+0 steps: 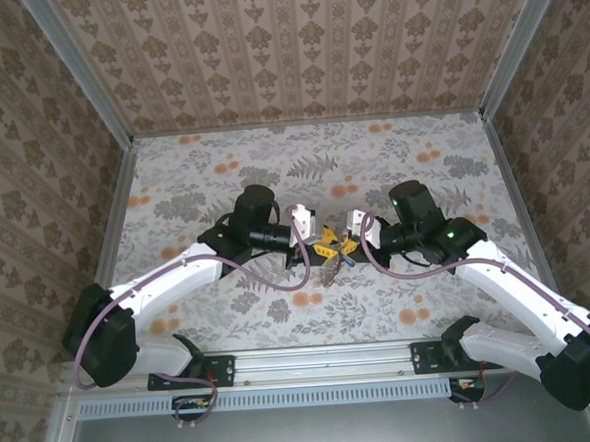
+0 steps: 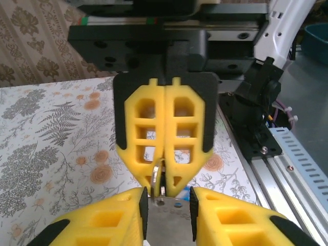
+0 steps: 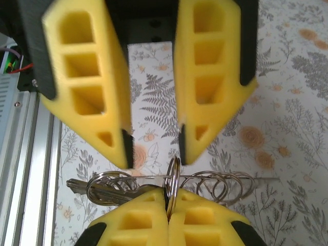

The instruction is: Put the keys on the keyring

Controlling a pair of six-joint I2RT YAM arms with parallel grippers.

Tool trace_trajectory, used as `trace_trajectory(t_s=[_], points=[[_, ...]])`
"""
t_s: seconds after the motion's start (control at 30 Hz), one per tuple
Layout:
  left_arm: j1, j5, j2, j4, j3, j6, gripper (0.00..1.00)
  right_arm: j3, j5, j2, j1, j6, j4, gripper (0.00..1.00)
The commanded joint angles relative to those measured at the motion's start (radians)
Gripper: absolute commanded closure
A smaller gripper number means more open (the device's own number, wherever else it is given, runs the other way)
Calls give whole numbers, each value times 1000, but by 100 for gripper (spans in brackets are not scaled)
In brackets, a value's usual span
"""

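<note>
My right gripper [image 2: 163,185] [image 3: 168,199] is shut on a silver split keyring [image 3: 173,171] [image 2: 154,175], which stands upright and edge-on between its tips. Facing it tip to tip, my left gripper [image 2: 166,193] [image 3: 154,160] has its fingers a pad-width apart. A flat grey metal key [image 2: 169,220] with a small hole shows beyond the empty gap between them. The ring's edge meets the key's front end. A speck of blue tag [image 2: 183,195] [image 1: 348,260] peeks out behind the tips. In the top view both grippers, left [image 1: 322,244] and right [image 1: 345,246], meet at mid-table.
A bunch of further silver rings [image 3: 110,187] with a dark key [image 3: 79,185] and a row of loops [image 3: 225,183] sits right by the tips. The floral table [image 1: 372,166] is walled on three sides. An aluminium rail [image 1: 324,364] runs along the near edge.
</note>
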Motion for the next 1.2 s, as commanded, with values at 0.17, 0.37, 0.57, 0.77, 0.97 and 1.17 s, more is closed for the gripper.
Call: trace_trajectory(t_s=[0.17,0.37,0.57,0.77,0.97,1.17], points=[[-19,-1,12,-132,89,73,68,58,23,15,25,-42,-64,100],[-40,-55,35,-129,102,65,68,58,23,24,45,-29,-43,100],[-49,-68,43,-181,111,99,77,58,17,23,52,-19,-39,100],[-50,-69,29,-215,116,129,100,63,35,17,52,-25,-44,100],[-14,-12,-21,-12,32,7,100,36,50,-7,46,-26,-48,80],[18,34,-55,110,-20,-65,100,-54,9,-69,17,18,31,65]])
